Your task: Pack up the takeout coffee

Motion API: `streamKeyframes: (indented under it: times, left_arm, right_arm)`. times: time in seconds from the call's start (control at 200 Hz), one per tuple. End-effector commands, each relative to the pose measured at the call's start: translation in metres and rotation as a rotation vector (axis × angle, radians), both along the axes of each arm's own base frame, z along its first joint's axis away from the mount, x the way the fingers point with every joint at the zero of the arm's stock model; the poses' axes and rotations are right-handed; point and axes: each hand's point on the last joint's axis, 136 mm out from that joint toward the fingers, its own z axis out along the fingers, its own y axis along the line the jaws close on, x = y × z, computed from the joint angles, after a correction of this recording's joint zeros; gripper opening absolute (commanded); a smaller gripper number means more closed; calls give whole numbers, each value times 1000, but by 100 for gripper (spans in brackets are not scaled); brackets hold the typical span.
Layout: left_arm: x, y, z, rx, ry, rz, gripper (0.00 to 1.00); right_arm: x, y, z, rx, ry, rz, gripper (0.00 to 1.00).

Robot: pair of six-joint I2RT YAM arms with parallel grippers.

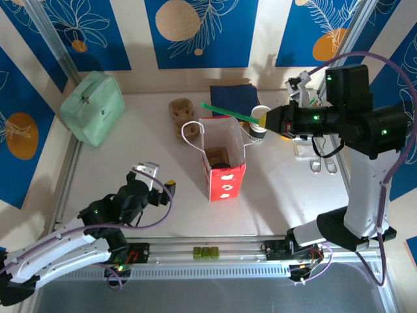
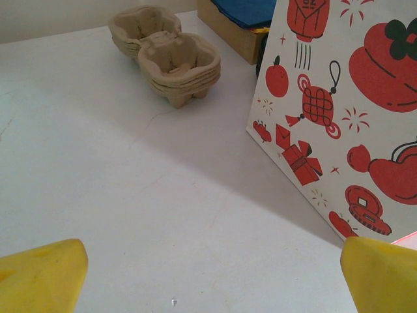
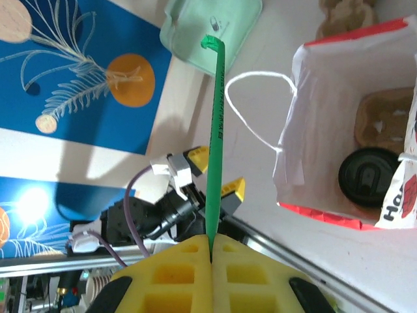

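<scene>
We hold the green straw (image 1: 228, 112) by the bagged takeout coffee (image 3: 368, 177)
Our right gripper (image 3: 210, 244) pinches it, length lying across the paper bag's (image 1: 225, 186) far rim, coffee inside below; our left gripper (image 1: 161, 177) gapes, farther off.

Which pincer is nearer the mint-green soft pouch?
Left. The left pincer, open, sits right of the mint-green soft pouch, toward the bases; the right pincer, shut on a thin green straw, is past the red-and-white paper bag.

bag (image 2: 326, 98): white, red prints | straw (image 3: 216, 130): green | pouch (image 1: 93, 106): mint | lid (image 3: 371, 177): black | napkins (image 1: 232, 98): blue
</scene>
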Motion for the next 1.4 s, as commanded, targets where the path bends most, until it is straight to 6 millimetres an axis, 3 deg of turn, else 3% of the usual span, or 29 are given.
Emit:
streamKeyframes:
  times: [0.0,0.81,1.085,1.396]
  left_arm:
    - [-1,2,12,-41,-5,9,99]
    - [-2,5,10,-33,5,16,99]
    - [-2,5,5,-31,12,20,99]
    - [-2,3,0,-44,25,24,99]
  right_arm:
    - [-11,-3,-17,-69,86,-20,0]
    - [3,11,-74,-352,188,-30,0]
    - [1,0,-87,-405,206,-53,0]
    - [18,12,-124,-514,299,-45,0]
